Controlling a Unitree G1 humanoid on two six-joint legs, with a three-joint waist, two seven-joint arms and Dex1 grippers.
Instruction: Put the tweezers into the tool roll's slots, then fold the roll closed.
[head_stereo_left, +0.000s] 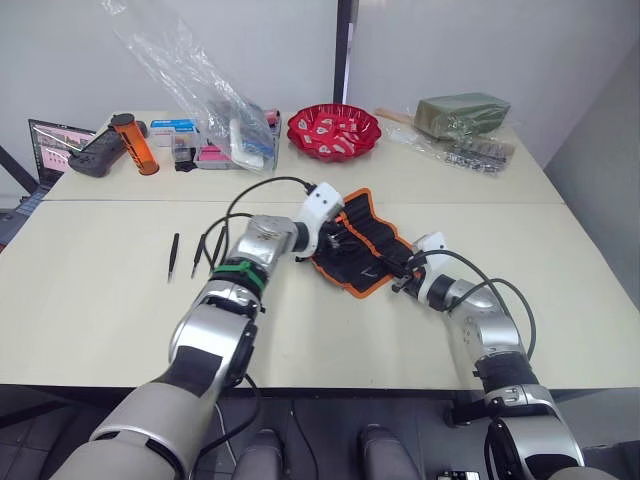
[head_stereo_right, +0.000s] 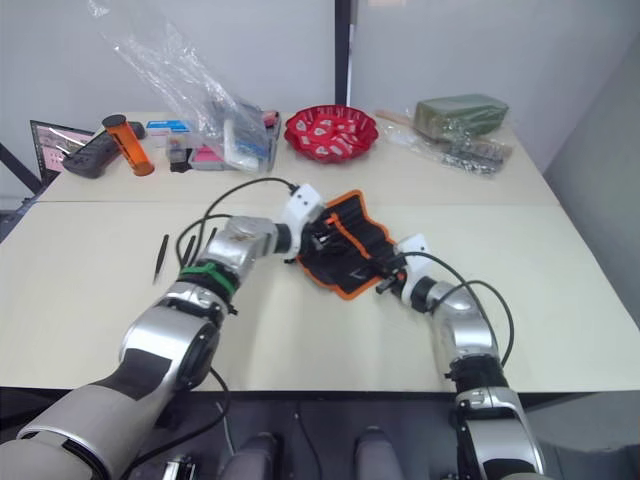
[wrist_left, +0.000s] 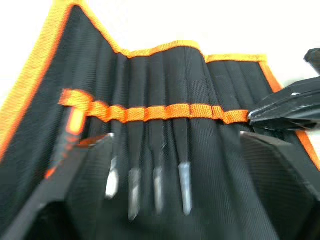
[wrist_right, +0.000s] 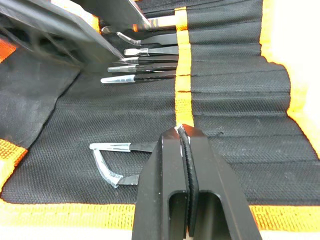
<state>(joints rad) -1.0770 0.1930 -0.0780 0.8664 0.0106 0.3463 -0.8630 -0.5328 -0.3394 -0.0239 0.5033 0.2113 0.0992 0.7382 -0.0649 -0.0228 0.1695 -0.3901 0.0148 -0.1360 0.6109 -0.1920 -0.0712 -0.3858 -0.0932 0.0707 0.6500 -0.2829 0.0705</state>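
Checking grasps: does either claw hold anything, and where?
Left claw: open, empty. Right claw: shut, tips at the tool roll's orange stripe; pinching cannot be told.

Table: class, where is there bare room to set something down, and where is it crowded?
Bare: the near table before the loose tweezers, and right of the tool roll. Crowded: the far edge around the red bowl.

Left claw (head_stereo_left: 335, 238) gapes wide; right claw (head_stereo_left: 403, 278) is pinched tight (arms angled inward).
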